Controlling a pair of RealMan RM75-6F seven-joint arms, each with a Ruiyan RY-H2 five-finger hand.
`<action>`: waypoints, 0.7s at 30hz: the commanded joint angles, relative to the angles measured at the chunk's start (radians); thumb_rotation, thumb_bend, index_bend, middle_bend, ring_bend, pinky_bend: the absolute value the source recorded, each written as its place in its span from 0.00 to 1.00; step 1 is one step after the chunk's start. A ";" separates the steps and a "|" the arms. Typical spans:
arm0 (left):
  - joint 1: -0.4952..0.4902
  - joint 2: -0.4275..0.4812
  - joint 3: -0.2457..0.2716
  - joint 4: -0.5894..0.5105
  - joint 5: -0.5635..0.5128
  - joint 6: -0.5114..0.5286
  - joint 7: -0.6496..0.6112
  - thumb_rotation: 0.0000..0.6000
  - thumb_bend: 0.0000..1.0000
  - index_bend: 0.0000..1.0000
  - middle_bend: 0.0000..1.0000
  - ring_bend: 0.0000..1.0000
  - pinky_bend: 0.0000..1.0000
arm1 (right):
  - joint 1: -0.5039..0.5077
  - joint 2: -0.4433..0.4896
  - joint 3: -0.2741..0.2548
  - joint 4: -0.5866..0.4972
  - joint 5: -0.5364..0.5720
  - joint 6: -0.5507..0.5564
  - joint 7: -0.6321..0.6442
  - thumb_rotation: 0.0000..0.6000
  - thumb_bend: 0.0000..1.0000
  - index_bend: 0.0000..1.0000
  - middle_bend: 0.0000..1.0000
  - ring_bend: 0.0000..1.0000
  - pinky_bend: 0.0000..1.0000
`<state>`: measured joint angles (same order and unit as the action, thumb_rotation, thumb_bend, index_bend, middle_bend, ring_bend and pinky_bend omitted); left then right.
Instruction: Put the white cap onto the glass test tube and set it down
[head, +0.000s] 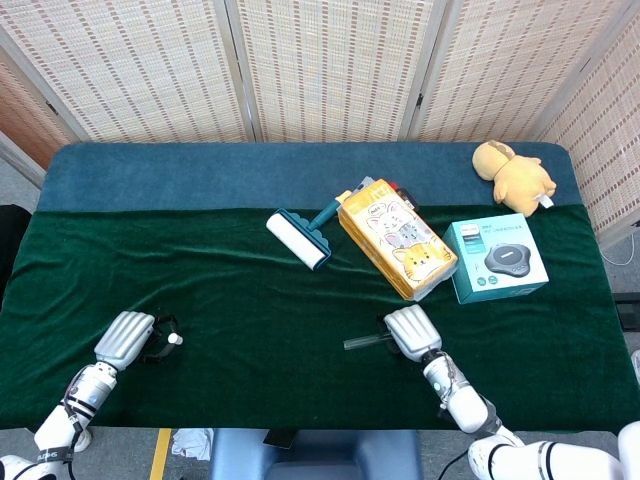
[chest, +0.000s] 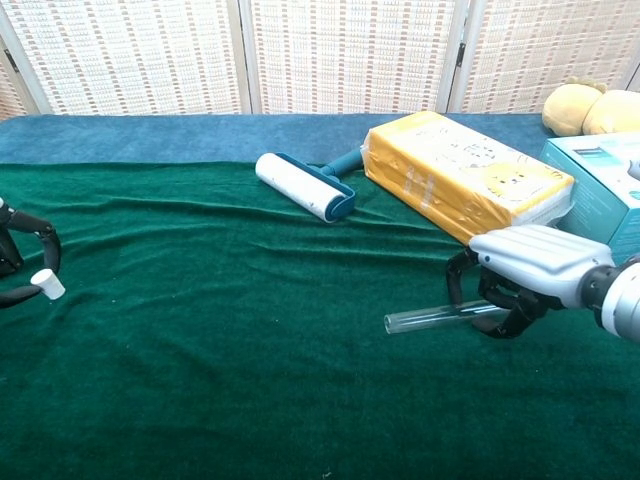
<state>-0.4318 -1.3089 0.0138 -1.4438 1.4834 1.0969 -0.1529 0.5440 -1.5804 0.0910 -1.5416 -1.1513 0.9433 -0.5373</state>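
a long table covered in dark green cloth (head: 250, 300), with a blue strip along its far edge, seen from above and from chest height. 2 robot arms reach in from the near edge.

near the front left corner, the left hand (head: 128, 338) pinches the white cap (head: 174, 339) at its fingertips; in the chest view the cap (chest: 42, 284) shows just inside the left border, held slightly above the cloth between dark fingers.

toward the front edge, right of centre, the glass test tube (chest: 440, 317) lies on its side on the cloth, its open mouth pointing toward the table's left end. the right hand (chest: 520, 280) arches over the tube's right half, dark fingers curled down around it on both sides. whether the fingers already clamp the glass or only cage it, i cannot tell; the tube seems to rest on the cloth.

further back sit a lint roller (head: 298, 239), a yellow tissue pack (head: 396, 239), a teal box (head: 496, 258) and a yellow plush toy (head: 514, 172) near the far right corner.

the step in hand looks like the pick-up of the tube, with the cap already secured. next, the right hand likely needs a firm, gentle squeeze on the slippery glass, a lift clear of the cloth, then both hands must meet so the cap lines up squarely with the open mouth.
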 joint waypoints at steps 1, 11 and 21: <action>0.001 -0.001 0.000 0.001 0.000 0.001 -0.002 1.00 0.48 0.59 0.99 0.83 0.73 | 0.005 -0.004 -0.003 0.003 0.005 0.001 -0.003 1.00 0.41 0.48 0.93 1.00 1.00; 0.008 0.004 -0.007 0.009 -0.001 0.014 -0.032 1.00 0.48 0.59 0.99 0.83 0.73 | 0.027 -0.016 -0.008 0.004 0.033 -0.001 -0.012 1.00 0.44 0.64 0.93 1.00 1.00; 0.010 0.062 -0.051 -0.051 -0.004 0.056 -0.196 1.00 0.48 0.59 0.99 0.83 0.73 | 0.031 0.042 0.038 -0.136 0.018 0.014 0.120 1.00 0.67 0.80 0.95 1.00 1.00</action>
<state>-0.4206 -1.2642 -0.0226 -1.4741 1.4791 1.1412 -0.3128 0.5734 -1.5566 0.1125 -1.6435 -1.1281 0.9578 -0.4523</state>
